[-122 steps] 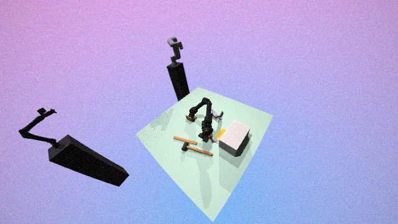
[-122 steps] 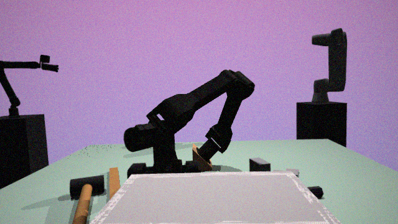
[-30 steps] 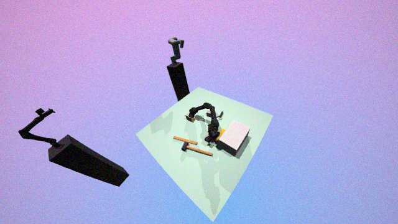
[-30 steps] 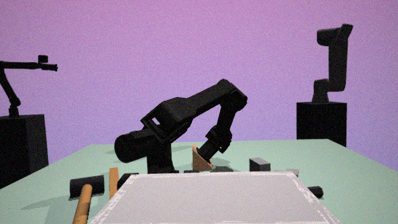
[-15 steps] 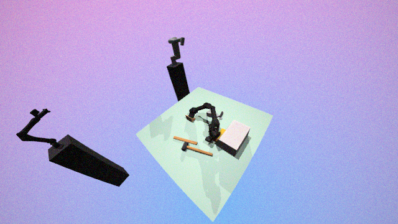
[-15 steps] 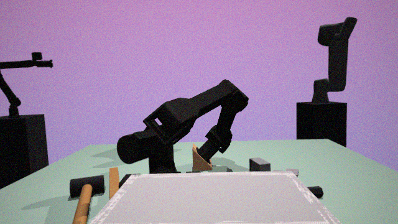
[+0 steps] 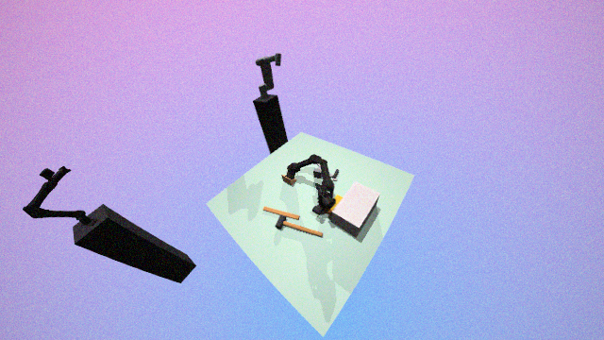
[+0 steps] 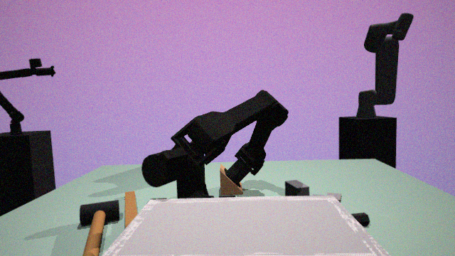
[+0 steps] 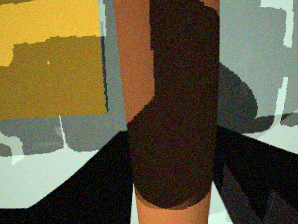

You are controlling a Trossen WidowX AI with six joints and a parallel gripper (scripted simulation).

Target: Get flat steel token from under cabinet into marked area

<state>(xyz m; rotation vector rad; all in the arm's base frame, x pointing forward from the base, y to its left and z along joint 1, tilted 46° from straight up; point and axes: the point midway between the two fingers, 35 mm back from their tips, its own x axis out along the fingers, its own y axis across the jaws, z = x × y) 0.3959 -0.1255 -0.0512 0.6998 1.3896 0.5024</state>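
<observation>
My gripper (image 7: 322, 208) (image 9: 165, 136) is low beside the cabinet's front, shut on an orange-brown wooden handle (image 9: 172, 165). The handle runs upward through the wrist view, partly in dark shadow; its far end is out of that view. The yellow marked area (image 7: 338, 201) (image 9: 55, 80) shows at the upper left of the wrist view, left of the handle. The cabinet (image 7: 356, 203) (image 8: 231, 227) is a box with a pale top and dark sides. It hides the fingers and marked area in the exterior view. The vent slots and token are not visible.
On the pale green table (image 7: 283, 264) (image 8: 391, 199) lie a black-headed mallet (image 7: 303, 229) (image 8: 99, 213) and a flat wooden stick (image 7: 280, 212) (image 8: 130, 206). A grey block (image 8: 296, 188) and a dark piece (image 8: 361, 219) lie beyond the cabinet. Two other arms stand on black pedestals (image 7: 134, 246) (image 8: 367, 140).
</observation>
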